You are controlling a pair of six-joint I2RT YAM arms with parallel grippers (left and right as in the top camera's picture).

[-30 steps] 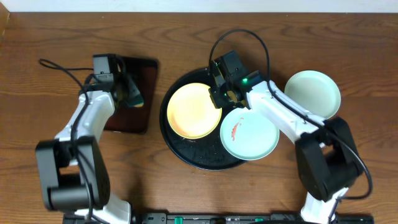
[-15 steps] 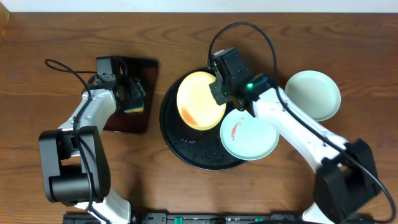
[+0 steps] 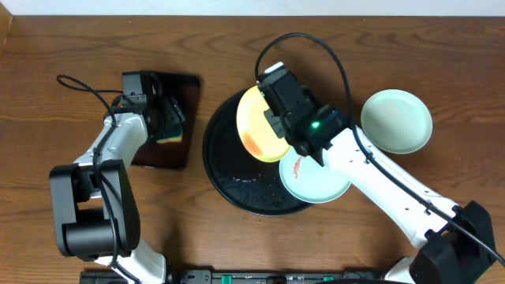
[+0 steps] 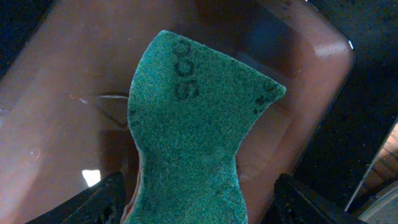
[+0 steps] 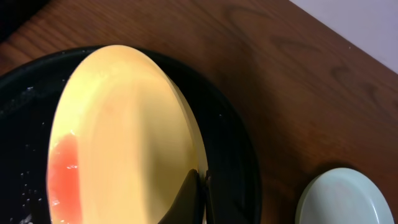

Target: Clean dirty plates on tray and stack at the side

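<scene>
My right gripper [image 5: 200, 196] is shut on the rim of a yellow plate [image 3: 256, 126], holding it tilted on edge above the round black tray [image 3: 225, 170]. A red-orange smear [image 5: 62, 180] marks the plate's lower face. A pale plate with a red smear [image 3: 316, 180] lies at the tray's right side, partly under my right arm. Another pale plate [image 3: 397, 120] sits on the table to the right. My left gripper [image 4: 202, 202] stands open astride the teal sponge [image 4: 193, 124], with its fingers [image 4: 102, 200] apart from it.
The sponge rests in a dark rectangular tray [image 3: 185, 95] left of the black tray. A black cable [image 3: 79, 85] loops over the table at the far left. Bare wooden table [image 5: 292, 93] lies between the black tray and the right-hand pale plate [image 5: 342, 199].
My left gripper has opened and let go of the sponge. My right gripper has raised the yellow plate from flat on the tray to a steep tilt, shifting it right.
</scene>
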